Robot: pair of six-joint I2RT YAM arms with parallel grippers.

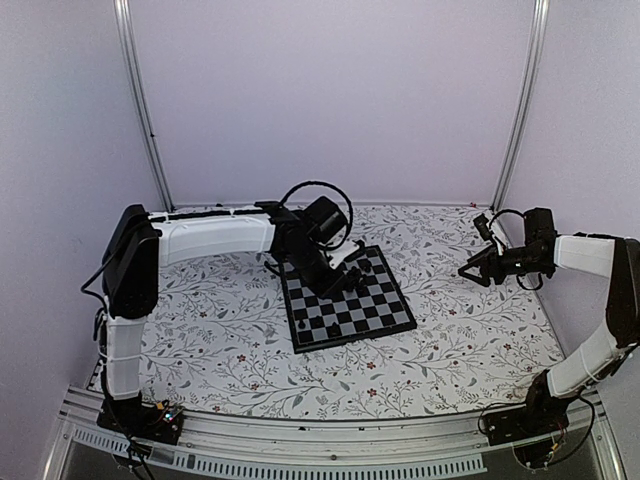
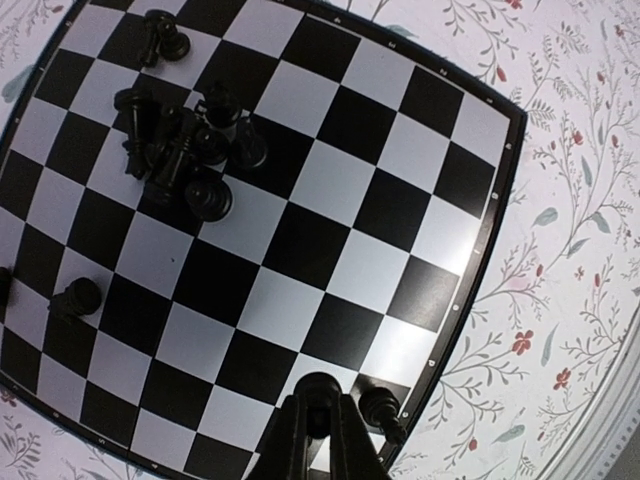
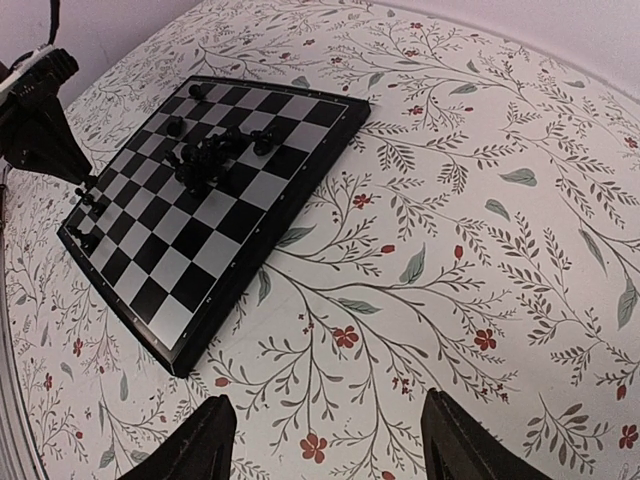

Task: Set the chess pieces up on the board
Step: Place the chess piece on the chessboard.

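Note:
The board lies mid-table, checked black and pale grey. My left gripper is shut on a round-headed chess piece low over a square near a board corner, one square in from the edge. Right beside it another piece stands on the edge square. Several chess pieces are bunched in a heap further in, and single ones stand apart. My right gripper hangs open over the bare cloth right of the board, with nothing between its fingers.
A floral tablecloth covers the table around the board. Metal frame posts rise at the back corners against pale walls. The left arm reaches across the back left toward the board.

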